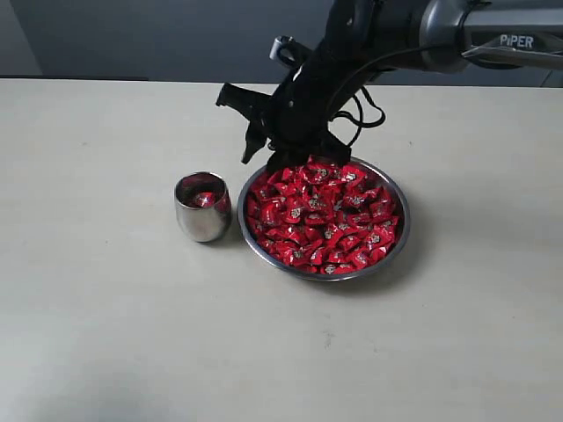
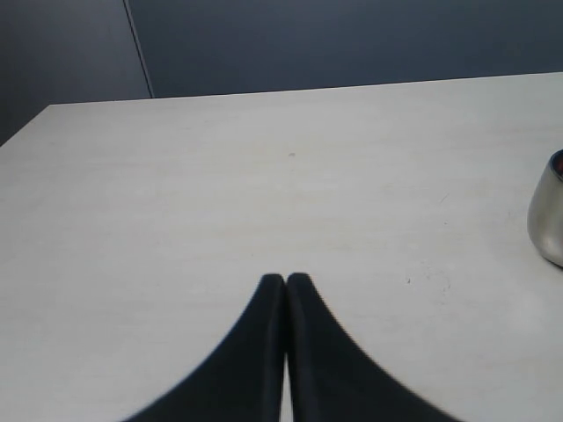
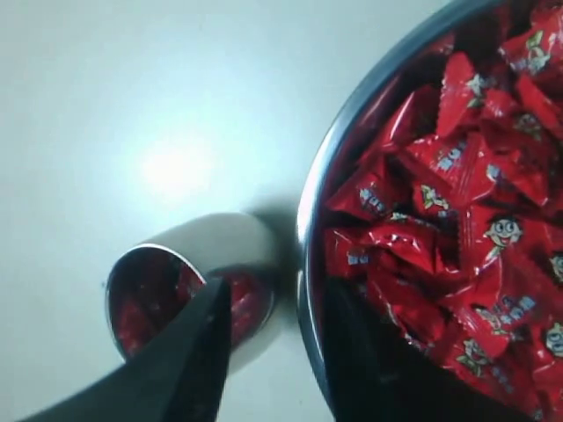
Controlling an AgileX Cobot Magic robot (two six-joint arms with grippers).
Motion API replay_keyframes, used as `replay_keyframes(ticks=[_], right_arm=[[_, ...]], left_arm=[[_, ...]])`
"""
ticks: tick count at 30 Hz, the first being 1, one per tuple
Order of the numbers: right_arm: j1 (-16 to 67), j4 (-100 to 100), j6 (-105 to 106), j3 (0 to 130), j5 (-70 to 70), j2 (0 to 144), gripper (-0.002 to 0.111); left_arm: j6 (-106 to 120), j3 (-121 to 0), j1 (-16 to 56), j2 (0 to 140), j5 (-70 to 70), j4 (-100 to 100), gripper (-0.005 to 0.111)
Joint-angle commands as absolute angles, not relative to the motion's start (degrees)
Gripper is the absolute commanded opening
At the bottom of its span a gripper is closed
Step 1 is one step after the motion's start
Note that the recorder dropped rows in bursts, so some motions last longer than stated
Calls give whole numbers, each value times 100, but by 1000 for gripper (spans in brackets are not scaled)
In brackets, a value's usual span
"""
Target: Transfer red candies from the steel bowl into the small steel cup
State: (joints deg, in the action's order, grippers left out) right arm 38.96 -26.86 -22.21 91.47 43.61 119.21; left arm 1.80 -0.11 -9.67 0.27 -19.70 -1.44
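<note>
The steel bowl (image 1: 325, 278) stands right of the table's centre, heaped with red candies (image 1: 325, 220). Just left of it stands the small steel cup (image 1: 202, 220) with some red candies (image 1: 204, 200) inside. My right gripper (image 1: 264, 158) hangs open over the bowl's far left rim, one finger toward the cup and the other over the candies, nothing between them. In the right wrist view, the right gripper (image 3: 280, 290) straddles the bowl rim (image 3: 310, 202), beside the cup (image 3: 220, 233) and the candies (image 3: 440, 202). My left gripper (image 2: 286, 280) is shut and empty above bare table; the cup (image 2: 547, 215) shows at that view's edge.
The pale table (image 1: 106, 334) spreads wide around the cup and bowl. The right arm (image 1: 440, 26) reaches in from the upper right with looping cables (image 1: 365, 110) hanging behind the bowl. A dark wall (image 2: 352, 44) lies beyond the table's far edge.
</note>
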Motion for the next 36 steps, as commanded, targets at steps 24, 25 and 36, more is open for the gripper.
replay_keyframes(ticks=[24, 25, 36], right_arm=[[3883, -1136, -4682, 10549, 6989, 12711, 35], [3873, -1202, -4721, 10549, 6996, 12762, 35], [3883, -1397, -4698, 10549, 6944, 13101, 35]], left_arm=[[168, 0, -977, 0, -1914, -155, 0], [168, 0, -977, 0, -1914, -155, 0], [168, 0, -977, 0, -1914, -155, 0]])
